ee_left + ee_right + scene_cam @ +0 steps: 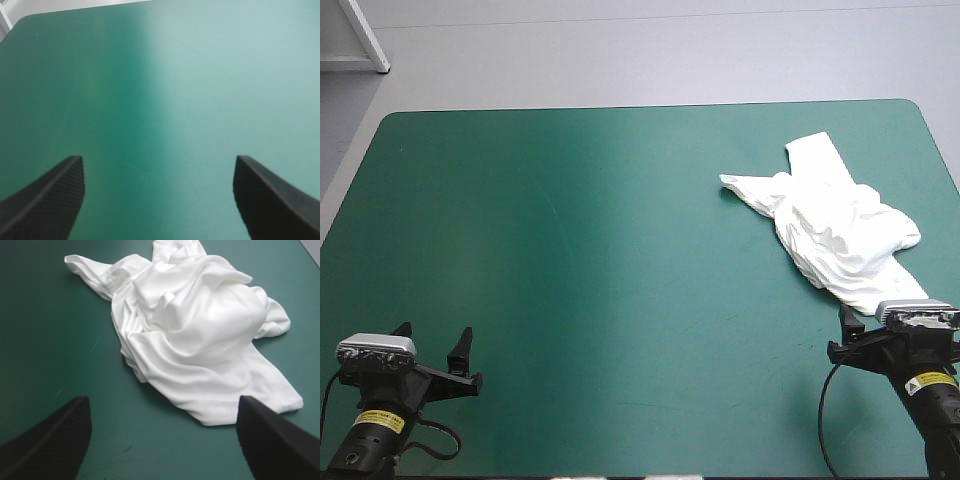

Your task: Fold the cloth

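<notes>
No fold is made yet; spreading and folding are all left. At the near left corner the left claw is held apart over the bare teal-green surface, where wide room is left. The T-shirt is heaped close to the right edge. The right claw is spread apart at its near hem, seemingly not touching.

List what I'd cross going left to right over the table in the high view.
left gripper, open → bare teal-green cover → crumpled white T-shirt
</notes>
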